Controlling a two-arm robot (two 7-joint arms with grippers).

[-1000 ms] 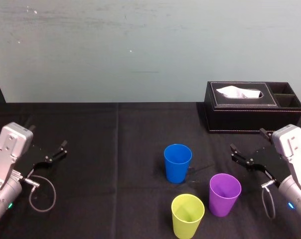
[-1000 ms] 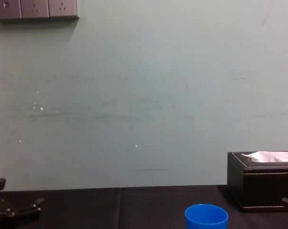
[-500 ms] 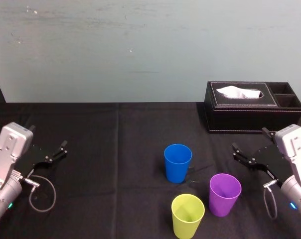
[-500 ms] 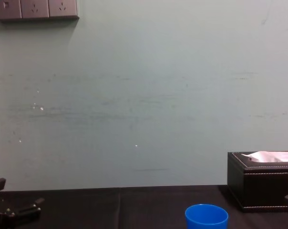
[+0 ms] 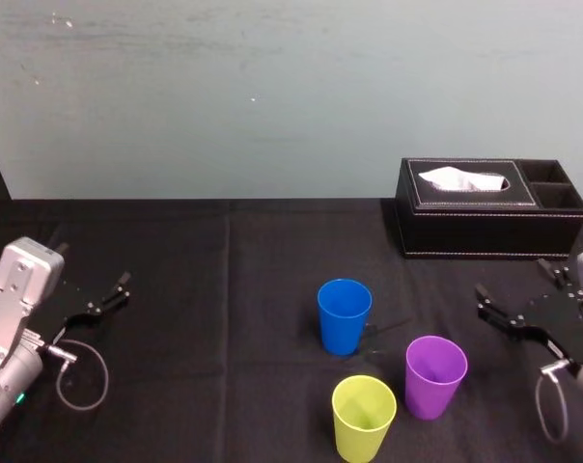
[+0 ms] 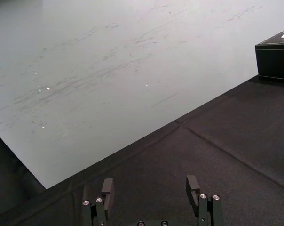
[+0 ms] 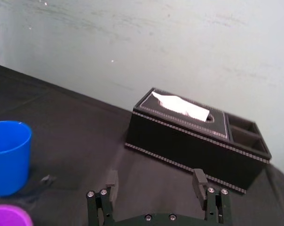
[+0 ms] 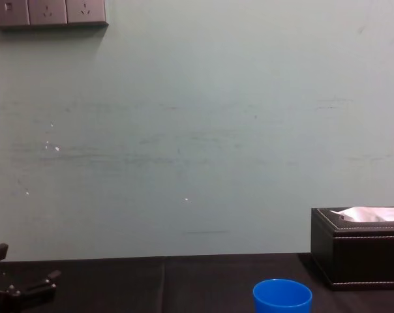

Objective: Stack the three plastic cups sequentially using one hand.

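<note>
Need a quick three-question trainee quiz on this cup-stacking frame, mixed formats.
1. Which cup stands nearest the robot? A blue, B purple, C yellow-green cup.
2. True or false: the blue cup stands upright, touching no other cup.
3. Fill in: the right gripper, to the right of the purple cup, is ____ (open/shut).
Key: 1 C; 2 true; 3 open, like the left gripper parked far left.

Black-clothed table (image 5: 224, 289); upright blue cup (image 5: 345, 315), purple cup (image 5: 435, 376), yellow-green cup (image 5: 364, 418); black tissue box (image 5: 489, 222)
</note>
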